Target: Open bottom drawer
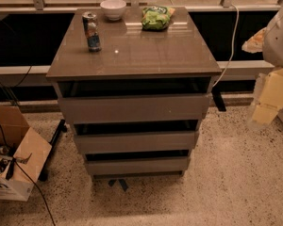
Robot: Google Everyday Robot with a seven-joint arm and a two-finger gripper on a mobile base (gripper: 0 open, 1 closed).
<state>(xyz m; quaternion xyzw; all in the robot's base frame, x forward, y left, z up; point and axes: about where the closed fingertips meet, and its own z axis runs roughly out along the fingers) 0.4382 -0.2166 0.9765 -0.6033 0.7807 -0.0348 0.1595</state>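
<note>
The bottom drawer (pixel 137 165) is the lowest of three taupe-grey glossy fronts on the cabinet (pixel 132 55). It has no handle and looks narrowest. A dark gap shows above its front, and its inside is hidden. The middle drawer (pixel 136 141) and the top drawer (pixel 134 108) sit above it. My gripper (pixel 269 100) shows as a pale yellowish shape at the right edge, below the white arm (pixel 280 34). It hangs well to the right of the cabinet, at about the height of the top drawer, and touches nothing.
On the cabinet top stand a drink can (pixel 91 31), a white bowl (pixel 113 8) and a green snack bag (pixel 157 17). An open cardboard box (pixel 16 166) with cables lies on the floor at left. A white cable (pixel 233 41) hangs at the right.
</note>
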